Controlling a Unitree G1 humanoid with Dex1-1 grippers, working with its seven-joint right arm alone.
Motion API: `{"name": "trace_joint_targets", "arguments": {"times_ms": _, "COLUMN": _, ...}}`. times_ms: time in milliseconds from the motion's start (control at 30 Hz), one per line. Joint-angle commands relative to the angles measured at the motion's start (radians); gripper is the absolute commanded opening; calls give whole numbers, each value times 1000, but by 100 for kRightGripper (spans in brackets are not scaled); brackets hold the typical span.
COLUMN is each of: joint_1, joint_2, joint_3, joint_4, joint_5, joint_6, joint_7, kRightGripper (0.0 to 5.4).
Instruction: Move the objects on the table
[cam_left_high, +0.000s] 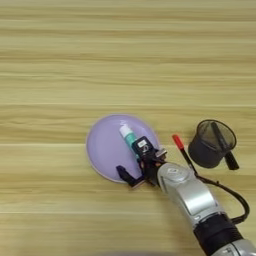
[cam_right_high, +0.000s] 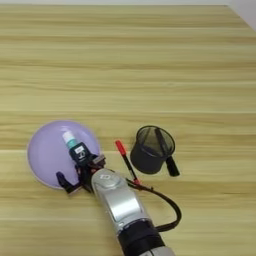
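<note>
Furthest left we see a lilac plate (cam_left_high: 102, 150) lying flat on the tabletop (cam_left_high: 125, 60). The glue stick (cam_left_high: 127, 134) lies on the plate, white cap pointing up and away, teal label toward us. Our right gripper (cam_left_high: 134, 161) hangs over the plate's near right rim, jaws spread wide: one black finger sits at the lower end of the glue stick, the other reaches down past the plate's near edge. Whether the upper finger actually touches the stick we cannot quite tell; nothing looks pinched.

Just right of the plate, the pen (cam_left_high: 183, 154) lies on the bare wood, red end up-left, its lower barrel passing behind the silver forearm (cam_left_high: 187, 192). Right again stands the black mesh cup (cam_left_high: 212, 144), with what seems to be a dark pen leaning out of it.

What could go wrong, as we judge it: the round stick could roll across the smooth plate if a finger nudges it. The lower finger could catch the rim and tip or drag the plate. The forearm and its black cable (cam_left_high: 230, 195) lie close to the pen and could sweep it toward the cup.

The tabletop is light yellow wood with horizontal grain stripes. It fills both views, so little of the room shows beyond a pale strip past its far edge.
</note>
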Motion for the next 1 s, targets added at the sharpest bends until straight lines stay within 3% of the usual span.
{"name": "trace_joint_targets", "arguments": {"times_ms": 33, "joint_1": -26, "joint_2": -28, "joint_3": -23, "joint_4": -38, "joint_5": -16, "joint_6": -2, "joint_7": -22, "kRightGripper": 537}}
{"name": "trace_joint_targets", "arguments": {"times_ms": 667, "joint_1": 4, "joint_2": -61, "joint_3": -46, "joint_4": -78, "joint_5": -34, "joint_6": 58, "joint_7": -44, "kRightGripper": 537}}
{"name": "trace_joint_targets", "arguments": {"times_ms": 1000, "joint_1": 0, "joint_2": -47, "joint_3": -58, "joint_4": -77, "joint_5": -26, "joint_6": 51, "joint_7": -52, "kRightGripper": 537}}
